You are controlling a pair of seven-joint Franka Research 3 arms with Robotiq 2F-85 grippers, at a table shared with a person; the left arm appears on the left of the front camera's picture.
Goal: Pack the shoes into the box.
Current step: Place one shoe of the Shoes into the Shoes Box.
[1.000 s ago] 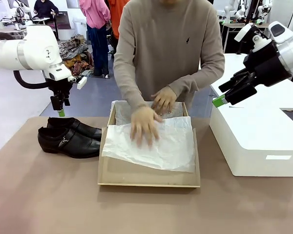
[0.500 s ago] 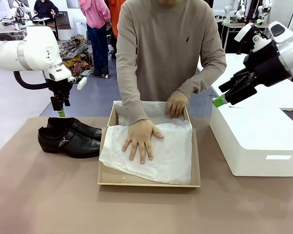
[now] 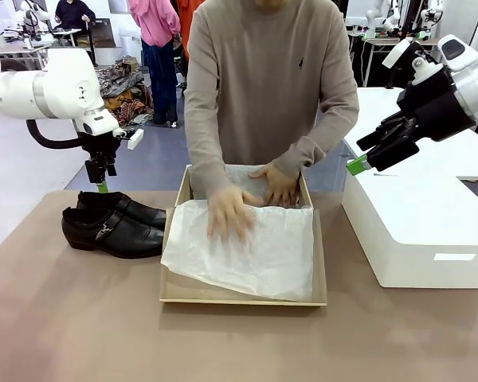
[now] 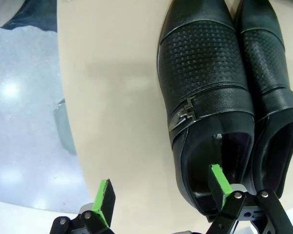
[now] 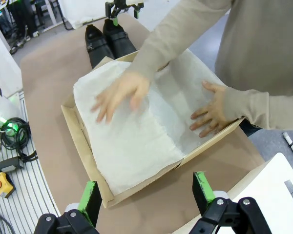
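Observation:
Two glossy black shoes (image 3: 115, 224) lie side by side on the brown table, left of the box (image 3: 243, 299); the nearer one shows a silver buckle (image 4: 184, 111). My left gripper (image 3: 101, 181) hangs open just above their heel ends, and in the left wrist view one green pad (image 4: 219, 178) hovers over a shoe's opening (image 4: 205, 161). The tan box is open and lined with white tissue paper (image 3: 255, 251). A person's hands (image 3: 227, 212) press on the paper inside it. My right gripper (image 3: 357, 165) stands open in the air, right of the box (image 5: 83, 141).
A large white block (image 3: 418, 231) sits on the table to the right of the box, under my right gripper. The person stands at the far edge, arms reaching into the box. Bare brown tabletop lies in front of the box and shoes.
The person's hands have slid across the tissue paper, smoothing it toward the box's front. Both arms stay almost where they were.

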